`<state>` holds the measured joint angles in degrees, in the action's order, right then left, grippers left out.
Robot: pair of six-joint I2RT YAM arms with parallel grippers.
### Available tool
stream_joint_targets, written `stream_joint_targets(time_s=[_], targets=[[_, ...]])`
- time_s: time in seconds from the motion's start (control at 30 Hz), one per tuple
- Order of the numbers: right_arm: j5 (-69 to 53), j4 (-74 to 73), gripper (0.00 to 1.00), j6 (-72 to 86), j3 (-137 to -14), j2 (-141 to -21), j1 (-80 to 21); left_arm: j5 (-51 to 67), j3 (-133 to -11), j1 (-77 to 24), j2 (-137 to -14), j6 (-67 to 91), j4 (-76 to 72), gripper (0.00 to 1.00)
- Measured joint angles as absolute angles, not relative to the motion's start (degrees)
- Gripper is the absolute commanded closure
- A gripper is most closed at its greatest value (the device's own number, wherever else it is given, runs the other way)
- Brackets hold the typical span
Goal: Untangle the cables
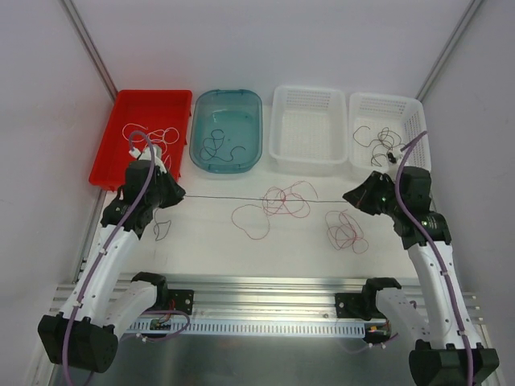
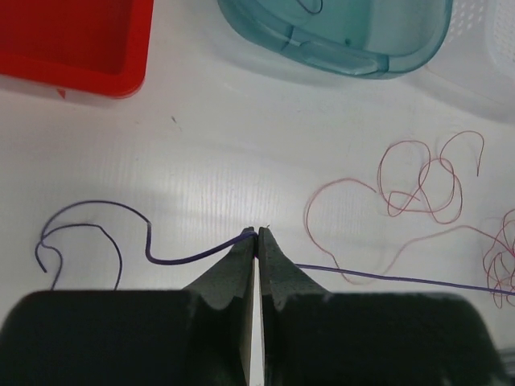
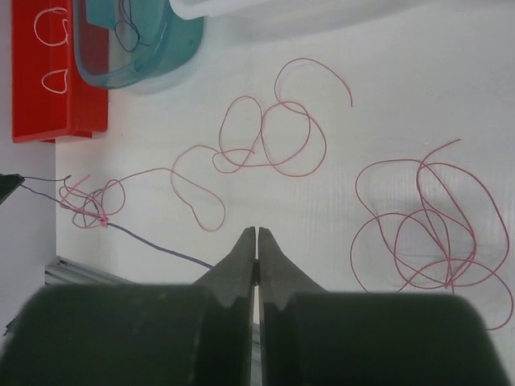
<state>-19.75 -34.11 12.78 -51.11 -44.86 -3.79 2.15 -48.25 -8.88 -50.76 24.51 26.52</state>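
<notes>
A thin dark cable (image 1: 241,199) is stretched straight between my two grippers above the table. My left gripper (image 1: 182,197) is shut on it; in the left wrist view its tips (image 2: 257,233) pinch the cable (image 2: 204,254), and a curled tail lies to the left. My right gripper (image 1: 348,198) is shut on the other end; in the right wrist view (image 3: 257,230) the cable (image 3: 154,246) runs left from the fingers through a small red-pink tangle (image 3: 95,211). Loose red-pink cables (image 1: 283,201) lie mid-table, and another clump (image 1: 348,232) lies below the right gripper.
Along the back stand a red tray (image 1: 105,165) with white strands, a teal tub (image 1: 197,112) with dark strands, a white basket (image 1: 278,104) and a second white basket (image 1: 358,104) with dark strands. A metal rail (image 1: 257,305) runs along the near edge.
</notes>
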Motion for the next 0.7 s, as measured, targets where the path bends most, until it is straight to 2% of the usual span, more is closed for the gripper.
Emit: stream_joint_targets(time_s=[0.03, 0.1, 0.13, 0.23, 0.27, 0.3, 0.33, 0.37, 0.4, 0.5, 0.7], targets=[[-20.25, -33.3, 0.99, 12.64, -50.74, -45.84, -4.45, 2.98, -47.03, -8.54, -50.72, 24.71, 26.04, 1.0], [-20.18, -32.47, 0.8, 12.34, -49.67, -48.21, -6.72, 5.43, -43.18, -8.14, -50.72, 25.36, 24.77, 0.91], [-20.12, -32.27, 0.73, 12.14, -49.04, -49.45, -8.43, 6.68, -41.17, -8.16, -50.87, 25.93, 24.67, 0.85], [-19.62, -32.32, 0.57, 11.2, -47.29, -53.45, -13.32, 10.76, -35.57, -8.27, -51.33, 27.29, 24.64, 0.58], [-18.85, -32.36, 0.5, 10.98, -46.61, -54.85, -14.81, 12.05, -34.0, -8.27, -51.2, 27.73, 24.75, 0.43], [-17.87, -32.4, 0.48, 10.68, -45.87, -55.92, -16.27, 13.04, -32.88, -8.27, -50.85, 27.73, 24.8, 0.36], [-16.67, -32.64, 0.45, 10.35, -45.19, -56.62, -17.08, 14.48, -31.38, -8.27, -49.89, 28.6, 24.95, 0.25], [-15.79, -33.1, 0.44, 10.02, -44.73, -56.93, -18.48, 15.18, -30.92, -8.27, -49.23, 28.88, 25.15, 0.25], [-14.61, -33.41, 0.44, 9.78, -44.34, -56.95, -19.68, 16.49, -30.41, -8.29, -48.03, 29.43, 25.41, 0.18], [-11.27, -33.87, 0.43, 9.23, -44.25, -56.53, -22.61, 19.57, -30.15, -9.08, -44.49, 30.37, 25.34, 0.11], [-6.94, -33.21, 0.42, 8.84, -44.88, -56.23, -29.1, 21.56, -31.88, -17.58, -44.95, 32.12, 24.84, 0.11]])
